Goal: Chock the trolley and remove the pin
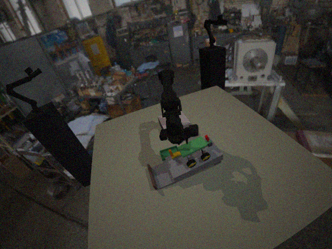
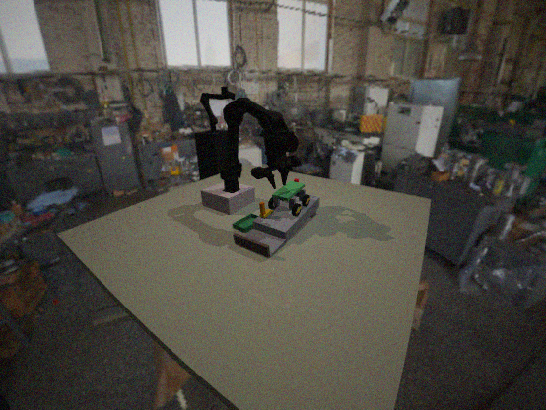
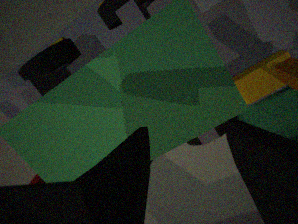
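Note:
The green trolley (image 1: 195,145) (image 2: 290,190) (image 3: 170,40) stands on the grey ramp (image 1: 180,168) (image 2: 276,227). The yellow chock (image 1: 177,154) (image 2: 266,213) (image 3: 260,86) with its upright orange handle is on the ramp just downhill of the trolley, on the tray side. Whether it touches the wheel there is hidden. The red-headed stop pin (image 1: 207,137) (image 2: 296,180) (image 3: 36,178) stands at the uphill end. The green tray (image 1: 164,154) (image 2: 244,225) (image 3: 275,117) lies beside the ramp. My gripper (image 1: 183,142) (image 2: 279,185) (image 3: 187,131) is partly open and empty, over the trolley's arm side.
The arm's pale base block (image 1: 184,119) (image 2: 229,199) stands behind the ramp on the table (image 1: 135,215) (image 2: 315,296). A raised end board (image 1: 152,176) (image 2: 251,243) closes the ramp's low end. The trolley's body and wheels lie close to the fingers.

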`<state>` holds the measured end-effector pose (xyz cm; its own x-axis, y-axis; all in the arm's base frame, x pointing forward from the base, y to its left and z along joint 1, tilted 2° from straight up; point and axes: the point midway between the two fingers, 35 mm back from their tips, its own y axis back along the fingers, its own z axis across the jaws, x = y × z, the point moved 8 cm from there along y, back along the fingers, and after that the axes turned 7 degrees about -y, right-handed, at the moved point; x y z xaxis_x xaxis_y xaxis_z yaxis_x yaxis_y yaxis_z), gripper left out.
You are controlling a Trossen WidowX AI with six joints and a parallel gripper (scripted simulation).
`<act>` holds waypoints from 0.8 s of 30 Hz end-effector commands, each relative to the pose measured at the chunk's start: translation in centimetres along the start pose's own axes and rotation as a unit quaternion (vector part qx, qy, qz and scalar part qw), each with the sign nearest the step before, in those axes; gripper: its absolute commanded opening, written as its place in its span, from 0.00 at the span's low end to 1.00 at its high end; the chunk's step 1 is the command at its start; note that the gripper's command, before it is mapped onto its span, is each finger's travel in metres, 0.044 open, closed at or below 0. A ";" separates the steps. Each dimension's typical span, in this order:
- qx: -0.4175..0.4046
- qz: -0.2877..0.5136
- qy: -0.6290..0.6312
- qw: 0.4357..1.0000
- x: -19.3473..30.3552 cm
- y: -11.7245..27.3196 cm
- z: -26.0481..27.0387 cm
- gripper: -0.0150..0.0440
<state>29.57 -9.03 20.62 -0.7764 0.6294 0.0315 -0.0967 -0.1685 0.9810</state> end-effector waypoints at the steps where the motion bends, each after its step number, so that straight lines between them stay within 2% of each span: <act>1: -0.010 0.007 -0.071 0.997 0.5 0.2 1.4 0.58; 12: -0.019 0.040 -0.280 0.959 2.5 0.1 5.2 0.58; 24: -0.005 0.081 -0.492 0.867 5.2 0.1 8.9 0.58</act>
<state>31.02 -0.06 22.31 0.0250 0.9533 0.3011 -0.0508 -0.2996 0.9527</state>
